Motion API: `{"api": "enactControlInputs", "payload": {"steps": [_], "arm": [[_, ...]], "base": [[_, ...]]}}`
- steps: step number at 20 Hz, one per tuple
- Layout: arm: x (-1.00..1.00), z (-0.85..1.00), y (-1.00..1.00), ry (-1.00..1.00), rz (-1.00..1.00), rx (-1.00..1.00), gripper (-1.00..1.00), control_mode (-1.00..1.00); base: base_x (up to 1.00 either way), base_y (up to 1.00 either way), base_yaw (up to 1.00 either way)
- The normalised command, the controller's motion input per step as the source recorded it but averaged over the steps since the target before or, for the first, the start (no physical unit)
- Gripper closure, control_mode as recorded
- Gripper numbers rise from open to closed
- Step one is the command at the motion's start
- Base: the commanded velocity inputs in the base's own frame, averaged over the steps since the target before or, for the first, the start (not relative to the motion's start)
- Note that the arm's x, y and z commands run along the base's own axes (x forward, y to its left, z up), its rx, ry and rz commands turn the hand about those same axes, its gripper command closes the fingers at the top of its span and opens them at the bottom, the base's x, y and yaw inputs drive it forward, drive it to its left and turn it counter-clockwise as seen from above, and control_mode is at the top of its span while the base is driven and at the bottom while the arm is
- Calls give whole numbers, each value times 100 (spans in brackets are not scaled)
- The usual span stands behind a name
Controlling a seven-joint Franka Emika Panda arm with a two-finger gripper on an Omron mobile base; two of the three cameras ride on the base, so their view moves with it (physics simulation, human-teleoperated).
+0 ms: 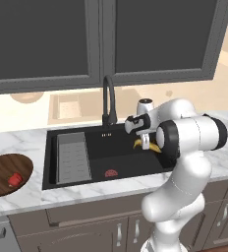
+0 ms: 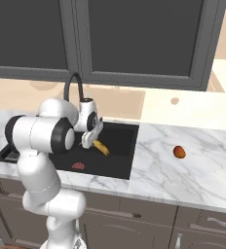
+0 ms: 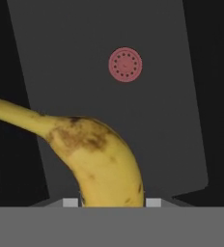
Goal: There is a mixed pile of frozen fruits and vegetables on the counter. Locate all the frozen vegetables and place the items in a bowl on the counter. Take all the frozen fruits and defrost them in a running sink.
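Arm bent over the sink point(image 1: 101, 162), gripper point(image 1: 144, 143) pointing down, jaws clamped on the banana point(image 3: 97, 161).

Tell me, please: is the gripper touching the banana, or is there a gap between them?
Touching. In the hand view the banana sits between the two fingertips with no gap, and in the left base view it hangs from the gripper above the sink floor.
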Motion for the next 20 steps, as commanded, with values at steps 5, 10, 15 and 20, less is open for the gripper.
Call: {"api": "enactControlInputs", "payload": {"steps": [5, 10, 15, 20], "arm": [[26, -12, -2, 0, 4, 2, 100, -100], [17, -15, -6, 0, 3, 5, 100, -100], [12, -16, -6, 0, 2, 5, 100, -100], [0, -25, 0, 0, 1, 2, 100, -100]], "base": [[0, 0, 0], [0, 0, 0], [0, 0, 0], [0, 0, 0]]}}
